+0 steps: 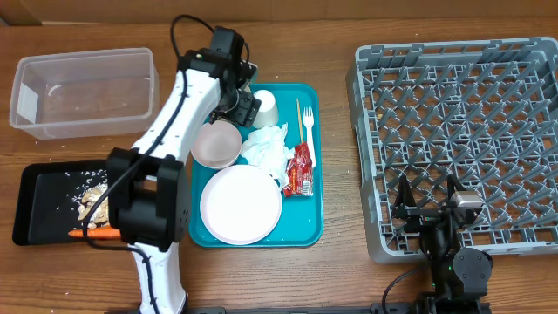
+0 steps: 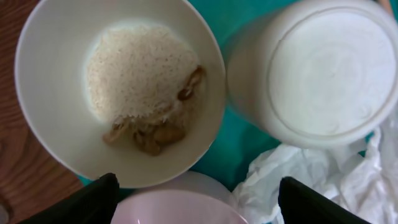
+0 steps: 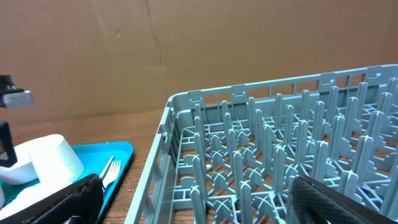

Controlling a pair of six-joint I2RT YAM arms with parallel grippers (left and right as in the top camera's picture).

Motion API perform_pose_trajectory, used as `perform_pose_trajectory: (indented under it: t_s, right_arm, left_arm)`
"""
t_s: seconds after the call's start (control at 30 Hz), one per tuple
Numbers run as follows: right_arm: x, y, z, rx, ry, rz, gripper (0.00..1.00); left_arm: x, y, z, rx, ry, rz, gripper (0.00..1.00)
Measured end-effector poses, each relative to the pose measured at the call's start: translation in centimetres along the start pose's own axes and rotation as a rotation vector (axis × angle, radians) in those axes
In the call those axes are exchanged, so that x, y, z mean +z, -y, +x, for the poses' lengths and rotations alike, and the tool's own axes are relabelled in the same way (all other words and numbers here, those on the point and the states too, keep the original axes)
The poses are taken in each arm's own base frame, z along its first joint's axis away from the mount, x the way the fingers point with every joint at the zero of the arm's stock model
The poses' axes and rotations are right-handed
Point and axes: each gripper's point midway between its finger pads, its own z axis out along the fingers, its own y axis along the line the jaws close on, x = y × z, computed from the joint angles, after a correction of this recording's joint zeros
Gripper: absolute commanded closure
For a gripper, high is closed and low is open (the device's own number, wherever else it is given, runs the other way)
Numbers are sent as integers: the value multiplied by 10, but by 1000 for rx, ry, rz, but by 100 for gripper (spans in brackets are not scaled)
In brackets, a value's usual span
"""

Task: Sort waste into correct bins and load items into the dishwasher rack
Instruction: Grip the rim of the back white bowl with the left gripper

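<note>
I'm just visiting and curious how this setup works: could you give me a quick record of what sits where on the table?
Teal tray: white plate, pinkish bowl, bowl of rice leftovers, cup, crumpled napkin, red wrapper, fork, chopsticks
Black tray: food scraps, carrot
Clear tub: no waste visible
Dishwasher rack: no dishes in it
Left gripper: open, above the bowls
Right gripper: open, over the rack
</note>
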Motion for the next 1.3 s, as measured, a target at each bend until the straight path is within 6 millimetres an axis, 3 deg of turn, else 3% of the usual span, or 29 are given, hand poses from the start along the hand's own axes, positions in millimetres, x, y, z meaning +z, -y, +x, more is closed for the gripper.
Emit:
perform_pose_trajectory:
  t_s: [0.2, 0.4, 0.53, 1.13, 1.3]
  right_arm:
    - [0, 0, 0, 0, 0, 0, 0]
    - [0, 0, 0, 0, 0, 1, 0]
    - [0, 0, 0, 0, 0, 1, 0]
    - [0, 0, 0, 0, 0, 1, 0]
    - [0, 0, 0, 0, 0, 1, 0]
  left_arm:
    - [21, 0, -2, 34, -13, -28, 21]
    - [28, -3, -10, 48, 10, -42, 23]
    - [28, -4, -16, 60, 36, -48, 37]
    - [28, -5, -17, 62, 38, -51, 33]
    - [35, -4, -14, 63, 22, -48, 36]
